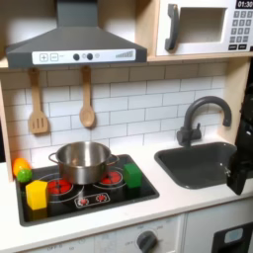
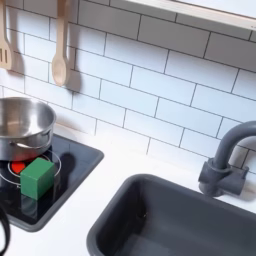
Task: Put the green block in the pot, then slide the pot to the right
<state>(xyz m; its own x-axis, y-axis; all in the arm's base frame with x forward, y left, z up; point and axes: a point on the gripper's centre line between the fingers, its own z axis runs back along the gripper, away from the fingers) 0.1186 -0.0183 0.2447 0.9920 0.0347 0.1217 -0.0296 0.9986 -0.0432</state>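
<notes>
The green block sits upright on the toy stovetop, at its right edge in the first exterior view, partly over the right-hand red burner. In the second exterior view the same block stands at the near right of the cooktop, apart from the pot and not inside it.

The pot rests on the far middle of the stovetop, just left of the block in the first exterior view. Its interior looks bare metal in both exterior views; no contents can be made out. A small handle projects from each side.

A yellow block stands on the near left corner of the stovetop. Beyond it, at the far left edge, lie a small green ball and an orange-yellow item whose kind cannot be told.

To the right of the stovetop a strip of white surface lies open before the dark grey sink, which appears to hold nothing. The faucet rises at the sink's far rim. Between block and stovetop edge there is little room; the pot has open cooktop on its near side.

A dark part at the first exterior view's right edge, over the sink, may be the end effector; whether its fingers are apart or together cannot be told.

A wooden spatula and wooden spoon hang on the tiled wall.
</notes>
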